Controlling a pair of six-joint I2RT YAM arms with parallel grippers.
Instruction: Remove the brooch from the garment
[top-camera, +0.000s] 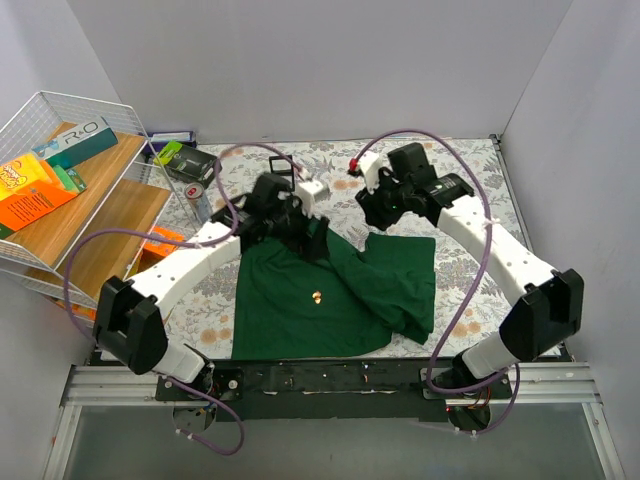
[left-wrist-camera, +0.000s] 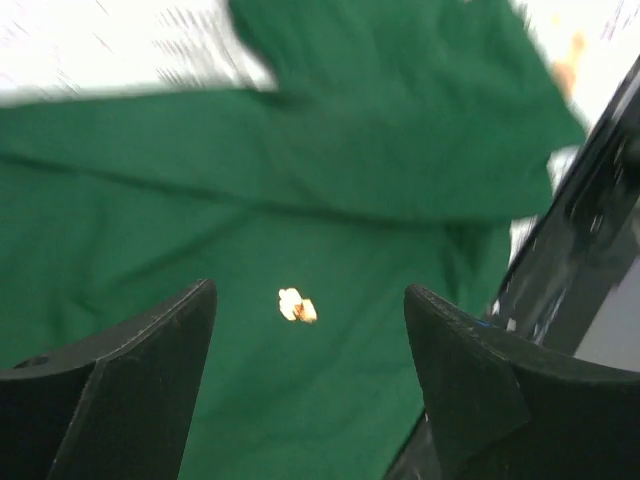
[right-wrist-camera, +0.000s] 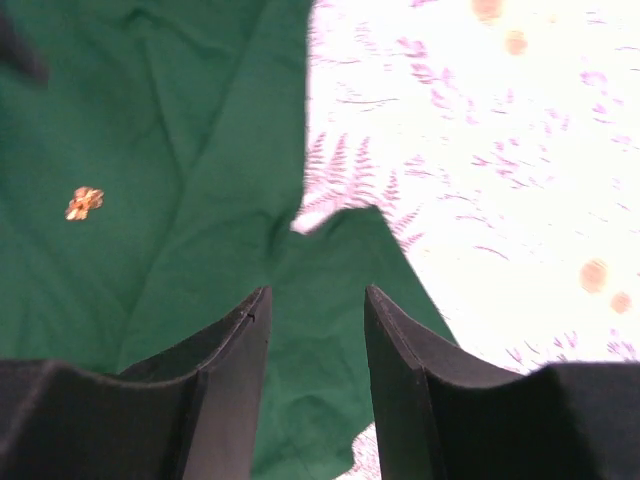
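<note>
The dark green T-shirt (top-camera: 340, 290) lies crumpled on the flowered tablecloth, near the front edge. A small gold brooch (top-camera: 318, 297) is pinned near its middle. My left gripper (top-camera: 306, 238) hovers over the shirt's far edge, open and empty. In the left wrist view the brooch (left-wrist-camera: 297, 305) shows on the cloth (left-wrist-camera: 380, 150) between and below the open fingers (left-wrist-camera: 150, 350). My right gripper (top-camera: 381, 214) is open and empty, just beyond the shirt's upper right edge. In the right wrist view the gripper (right-wrist-camera: 317, 292) is above a fold of the shirt (right-wrist-camera: 180, 130); the brooch (right-wrist-camera: 84, 202) lies far left.
A wire basket (top-camera: 40, 110) with boxes and wooden boards stands at the left. Dark small items (top-camera: 185, 162) lie at the back left, an orange object (top-camera: 162, 240) by the left arm. Bare tablecloth (top-camera: 470, 190) shows at right.
</note>
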